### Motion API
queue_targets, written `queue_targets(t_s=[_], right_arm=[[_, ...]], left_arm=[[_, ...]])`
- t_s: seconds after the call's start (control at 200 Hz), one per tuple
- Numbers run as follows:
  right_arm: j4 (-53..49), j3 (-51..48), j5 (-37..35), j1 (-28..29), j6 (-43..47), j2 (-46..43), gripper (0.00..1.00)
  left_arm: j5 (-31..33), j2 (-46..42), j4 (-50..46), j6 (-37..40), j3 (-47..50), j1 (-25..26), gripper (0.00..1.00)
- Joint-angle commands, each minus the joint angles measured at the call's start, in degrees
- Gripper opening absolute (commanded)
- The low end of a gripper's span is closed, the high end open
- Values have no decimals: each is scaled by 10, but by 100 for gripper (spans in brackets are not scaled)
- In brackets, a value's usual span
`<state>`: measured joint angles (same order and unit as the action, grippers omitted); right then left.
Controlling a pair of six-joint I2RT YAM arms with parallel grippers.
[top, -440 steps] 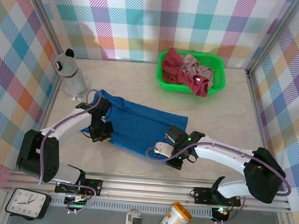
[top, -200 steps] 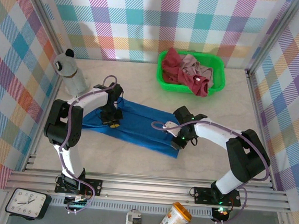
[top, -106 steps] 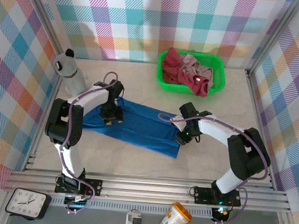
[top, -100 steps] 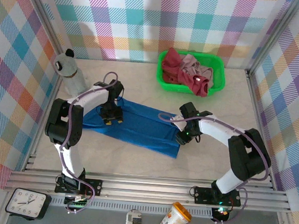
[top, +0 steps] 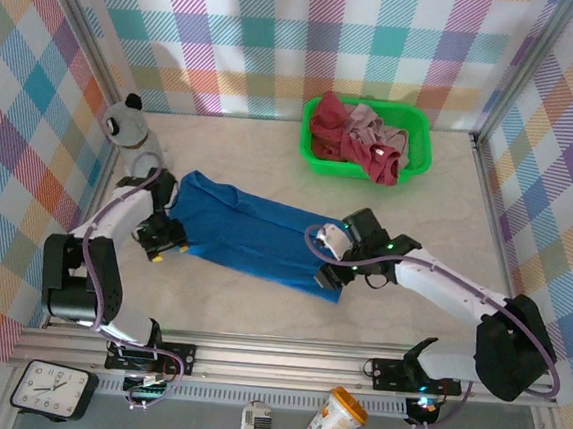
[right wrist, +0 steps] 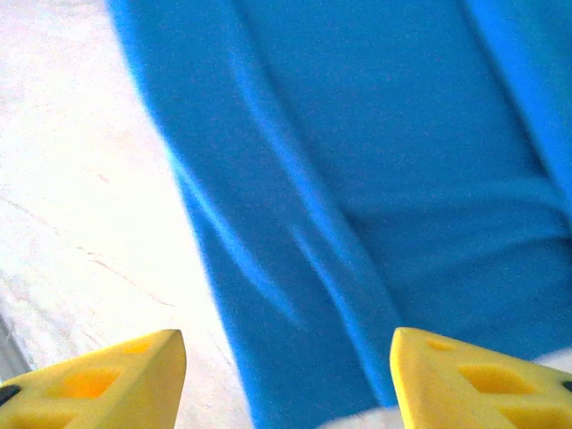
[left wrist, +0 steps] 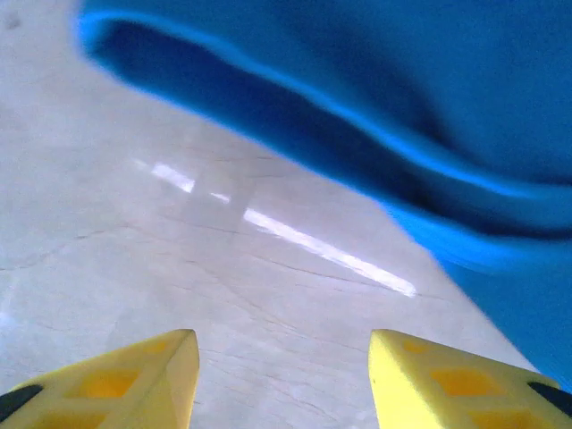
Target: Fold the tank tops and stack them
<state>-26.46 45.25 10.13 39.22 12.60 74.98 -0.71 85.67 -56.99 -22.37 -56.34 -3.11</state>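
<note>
A royal blue tank top (top: 250, 233) lies spread flat across the middle of the table. My left gripper (top: 162, 240) sits just off its left edge, open; in the left wrist view its yellow fingers (left wrist: 134, 380) frame bare table, with the blue tank top (left wrist: 429, 107) ahead. My right gripper (top: 330, 273) hovers over the cloth's near right corner, open, and the blue tank top (right wrist: 375, 179) shows between its fingers (right wrist: 474, 375) without being held. The dark red tank top (top: 327, 123) and the pale pink tank top (top: 366, 131) lie bunched in the green basket (top: 418, 146).
A grey and white stuffed toy stands at the far left by the wall. Checked walls close in the table on three sides. Below the front rail sit a clock (top: 50, 390), a small carton (top: 257, 428) and a cup (top: 337, 420).
Both grippers have opened and let go of the blue top. The left arm drew back to the cloth's left edge; the right rose a little and moved toward the far side.
</note>
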Motion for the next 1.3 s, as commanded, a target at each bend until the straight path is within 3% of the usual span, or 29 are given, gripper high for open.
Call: queue_targets(t_s=[0.0,0.25,0.55,0.865,1.295], right_arm=[[63,-2,11,42,-7,39,64],[67,24,-25,63,11,88,65],[31,46,-59,67,32,117,65],[0,58,-78,70,51,133,64],[-19,56,-83,69,45,146,62]], left_arm=[[24,-6,36,27,22,-55,53],[50,57,75,68,-10,-119,53],[68,122,73,91,-81,-120,48],[36,187,53,98,-148,-119,33],[4,253,15,93,-223,-90,24]])
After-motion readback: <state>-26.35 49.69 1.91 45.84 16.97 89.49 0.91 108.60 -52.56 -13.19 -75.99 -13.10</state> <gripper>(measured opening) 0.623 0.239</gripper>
